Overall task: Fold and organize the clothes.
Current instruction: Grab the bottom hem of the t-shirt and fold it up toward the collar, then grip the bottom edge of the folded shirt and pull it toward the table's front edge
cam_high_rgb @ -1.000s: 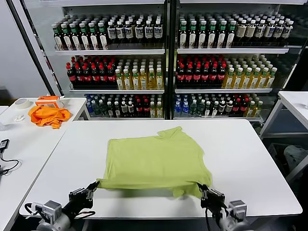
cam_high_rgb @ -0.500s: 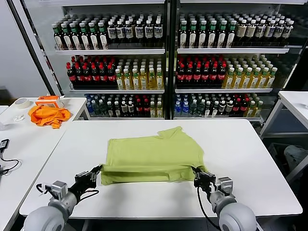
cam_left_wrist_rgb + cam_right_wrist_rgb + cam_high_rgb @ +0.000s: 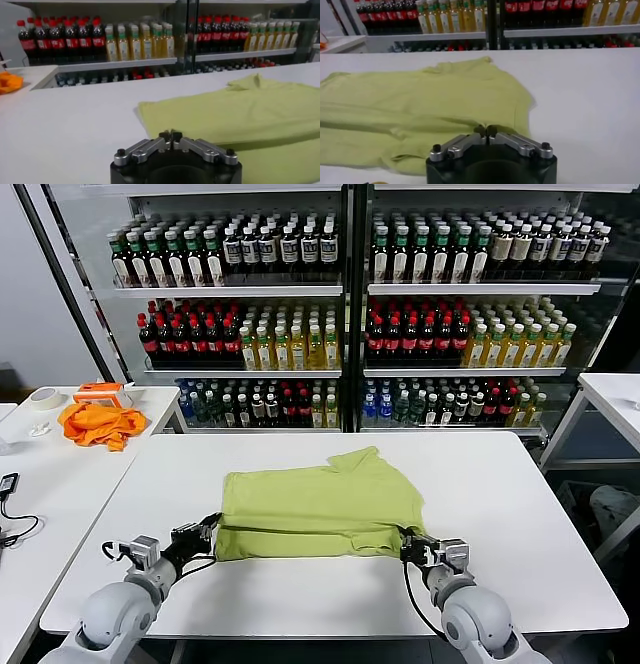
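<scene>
T-shirt: the lime-green T-shirt (image 3: 320,509) lies on the white counter (image 3: 520,514), folded over itself; its near edge is doubled, one sleeve points toward the shelves
Long axis: the folded shirt runs left to right across the counter; its near fold line spans from one tool to the other
Left tool: the left tool (image 3: 207,531) sits at the shirt's near left corner; in the left wrist view its tips (image 3: 170,136) are clenched together at the cloth edge, seemingly pinching the corner
Right tool: the right tool (image 3: 408,544) sits at the near right corner; its tips (image 3: 486,131) are likewise pressed together on the hem
Relation for the coming move: the shirt lies straight ahead of both tools, toward the shelves; each arm is about equally near its own corner, so I judge the next move a shared one
Change: a second ago both tools held the near hem lifted close to the counter's front edge; since then they have carried it forward and down, so the shirt is shorter front to back
Surroundings: an orange cloth (image 3: 98,424) lies on the side table, well apart
</scene>
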Action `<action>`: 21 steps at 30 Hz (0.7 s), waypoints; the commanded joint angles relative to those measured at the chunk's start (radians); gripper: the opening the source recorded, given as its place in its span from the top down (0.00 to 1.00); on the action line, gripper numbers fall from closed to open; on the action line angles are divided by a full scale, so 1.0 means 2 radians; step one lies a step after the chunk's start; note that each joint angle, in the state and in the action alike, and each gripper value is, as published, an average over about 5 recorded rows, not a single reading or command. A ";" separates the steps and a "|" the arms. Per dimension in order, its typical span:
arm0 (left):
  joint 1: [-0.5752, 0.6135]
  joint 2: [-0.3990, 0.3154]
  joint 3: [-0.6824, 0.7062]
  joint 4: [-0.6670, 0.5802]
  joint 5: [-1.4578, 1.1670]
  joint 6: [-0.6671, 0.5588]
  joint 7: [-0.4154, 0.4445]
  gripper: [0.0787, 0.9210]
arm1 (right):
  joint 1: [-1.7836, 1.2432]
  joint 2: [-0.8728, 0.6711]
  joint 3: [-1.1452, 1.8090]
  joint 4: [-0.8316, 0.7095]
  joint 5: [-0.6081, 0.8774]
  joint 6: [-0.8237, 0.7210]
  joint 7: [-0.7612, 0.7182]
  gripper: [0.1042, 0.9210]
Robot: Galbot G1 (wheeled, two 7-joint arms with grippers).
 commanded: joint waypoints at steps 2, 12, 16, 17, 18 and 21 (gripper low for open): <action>-0.038 -0.005 0.020 0.064 0.021 -0.015 0.005 0.83 | 0.004 0.002 0.007 -0.008 -0.002 0.001 -0.003 0.75; -0.004 0.008 -0.013 0.009 -0.006 -0.004 0.001 0.49 | -0.076 -0.030 0.066 0.096 -0.009 -0.004 -0.012 0.39; 0.039 0.015 -0.023 -0.054 -0.012 0.022 -0.014 0.34 | -0.087 -0.033 0.083 0.082 -0.016 0.004 -0.015 0.25; 0.048 0.015 -0.025 -0.065 -0.012 0.028 -0.017 0.31 | -0.085 -0.033 0.084 0.073 -0.017 0.007 -0.016 0.22; 0.056 0.014 -0.025 -0.075 -0.012 0.035 -0.021 0.28 | -0.082 -0.032 0.083 0.064 -0.017 0.008 -0.016 0.18; 0.068 0.010 -0.021 -0.089 -0.012 0.046 -0.032 0.19 | -0.076 -0.029 0.077 0.042 -0.017 0.009 -0.014 0.13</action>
